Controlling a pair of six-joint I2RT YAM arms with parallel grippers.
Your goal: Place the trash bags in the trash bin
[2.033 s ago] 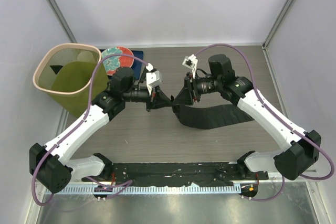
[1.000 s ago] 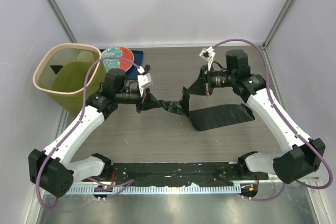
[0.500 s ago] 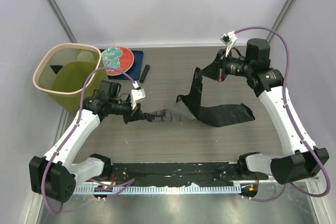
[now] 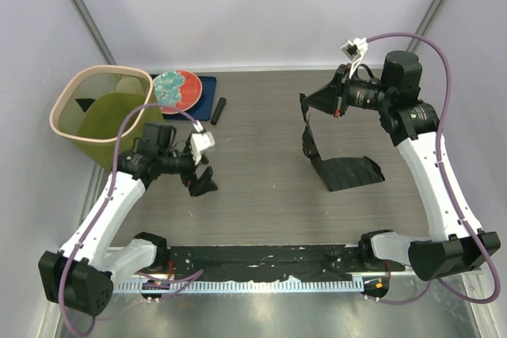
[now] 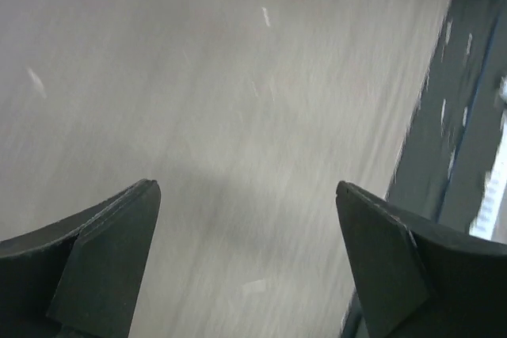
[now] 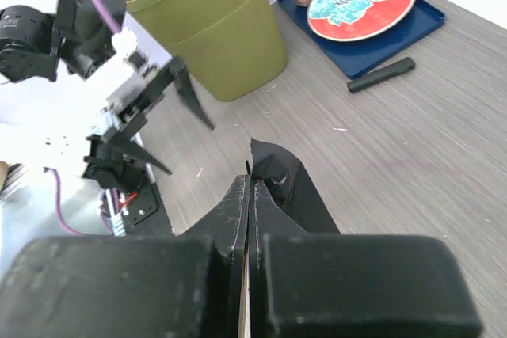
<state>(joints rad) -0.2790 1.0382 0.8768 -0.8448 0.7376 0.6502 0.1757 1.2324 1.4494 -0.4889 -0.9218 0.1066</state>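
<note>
Your grey wood-grain table [image 4: 261,203] meets pale walls [image 4: 261,13]; right of the trash bin [image 4: 119,120], left gripper [image 4: 203,181] gapes empty, right gripper [image 4: 309,102] pinches the trash bag [image 4: 348,173].

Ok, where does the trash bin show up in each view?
Top external: trash bin at the far left, upper half.
Left wrist: not in it.
Right wrist: trash bin at top centre-left.
Shared landmark: the red-and-teal plate beside it, in both those views.
</note>
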